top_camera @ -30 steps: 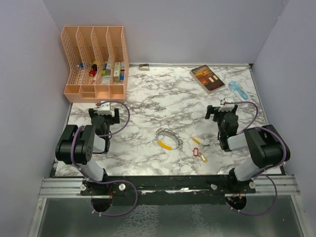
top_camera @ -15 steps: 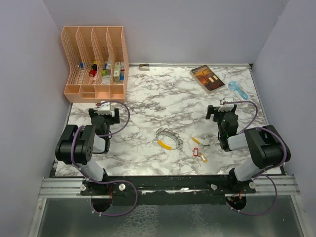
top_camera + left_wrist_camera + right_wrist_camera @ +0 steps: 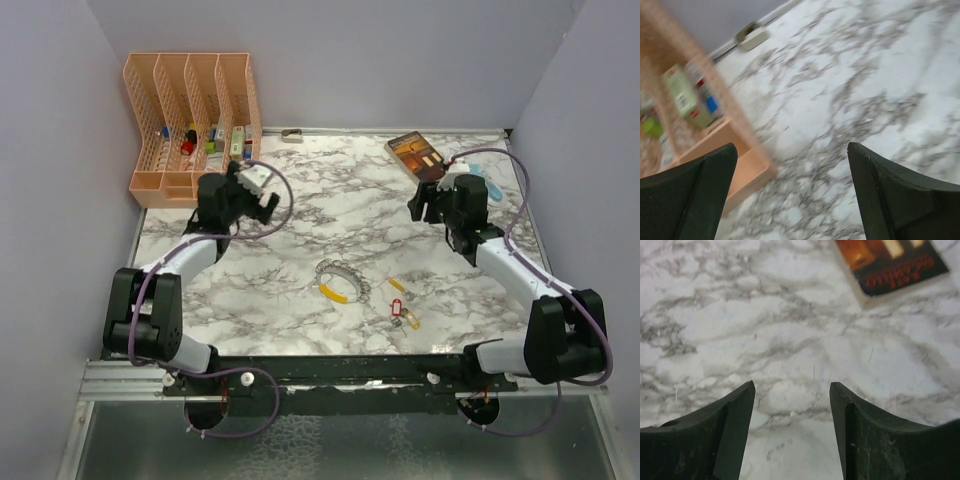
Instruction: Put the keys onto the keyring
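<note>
- Left gripper: jaws spread wide, empty, beside one peach file rack.
- Right gripper: jaws apart, empty, near one book.
- One keyring lies mid-worktop, long axis roughly left-right, yellow segment nearest the arms.
- Three keys lie just right of it.

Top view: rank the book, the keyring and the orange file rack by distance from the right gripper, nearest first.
1. book, just beyond the right gripper, at the far edge.
2. keyring, mid-table, toward the arm bases.
3. file rack, far-left corner.
</note>
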Robot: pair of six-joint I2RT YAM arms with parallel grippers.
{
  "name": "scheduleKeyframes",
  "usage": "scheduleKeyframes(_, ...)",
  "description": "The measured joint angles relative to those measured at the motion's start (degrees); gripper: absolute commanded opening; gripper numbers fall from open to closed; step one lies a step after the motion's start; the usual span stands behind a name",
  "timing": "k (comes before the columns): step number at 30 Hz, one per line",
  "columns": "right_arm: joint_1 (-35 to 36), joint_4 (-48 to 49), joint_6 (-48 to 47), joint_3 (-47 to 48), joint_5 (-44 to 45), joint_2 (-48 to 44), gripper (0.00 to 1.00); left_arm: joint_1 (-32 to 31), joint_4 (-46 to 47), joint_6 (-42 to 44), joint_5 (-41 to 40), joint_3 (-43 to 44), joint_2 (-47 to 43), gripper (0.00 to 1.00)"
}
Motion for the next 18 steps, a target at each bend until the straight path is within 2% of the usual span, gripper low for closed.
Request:
scheduleKeyframes(4,0.37,-12.81,4.11,-0.57,-2.78,-2.38,0.6,-11.93,-16.52,10.27,5.55,11.19,1.51,0.86)
scheduleKeyframes(8,0.39,-22.64,8.11,-0.68,-2.91,-5.35,0.6,-25.2,-24.72,16.85,5.84,13.86,5.2,0.81)
scheduleKeyframes(12,0.39,-28.89,11.1,-0.31,-2.71,-7.72,0.6,-31.21,-28.0,18.97,4.39,12.24,9.31,0.72)
scheduleKeyframes(18,0.39,-33.55,13.7,0.2,-2.58,-8.09,0.58,-36.74,-29.73,20.35,1.73,10.78,11.41,0.66)
